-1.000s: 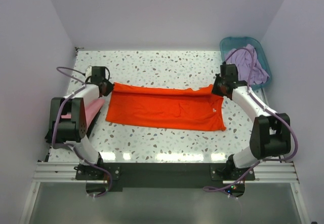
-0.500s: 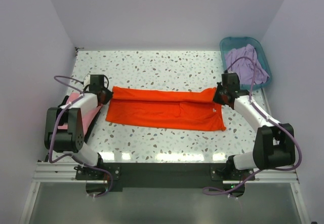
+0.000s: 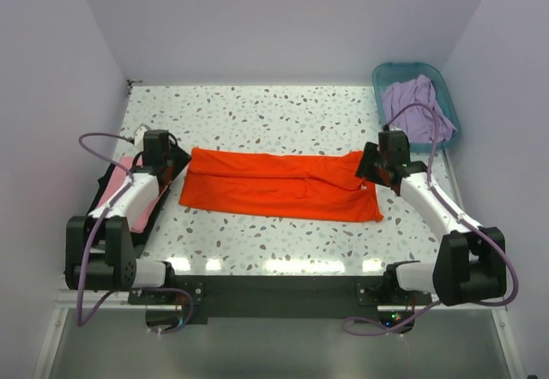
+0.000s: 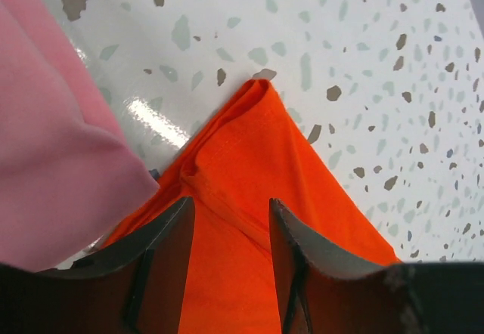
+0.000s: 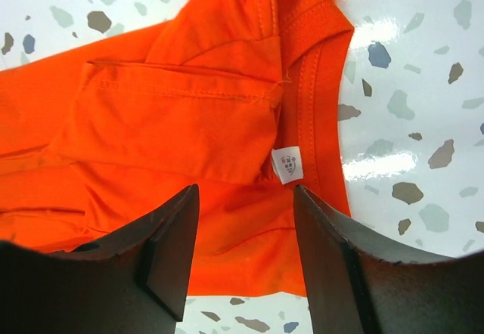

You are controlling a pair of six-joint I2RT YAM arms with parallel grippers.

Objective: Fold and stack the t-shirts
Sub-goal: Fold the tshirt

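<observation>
Top camera looks down from behind; wrist cameras closely face the orange t-shirt [image 3: 279, 192].

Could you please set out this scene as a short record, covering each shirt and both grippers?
orange t-shirt: folded into a long band, lying flat across the table
neck label: white, at the collar on the band's right end
pink t-shirt: at the table's left edge, beside the orange band's left corner
lavender t-shirt: bunched in the teal basket, far right corner
left gripper: open, over the band's left corner
right gripper: open, over the collar end
</observation>
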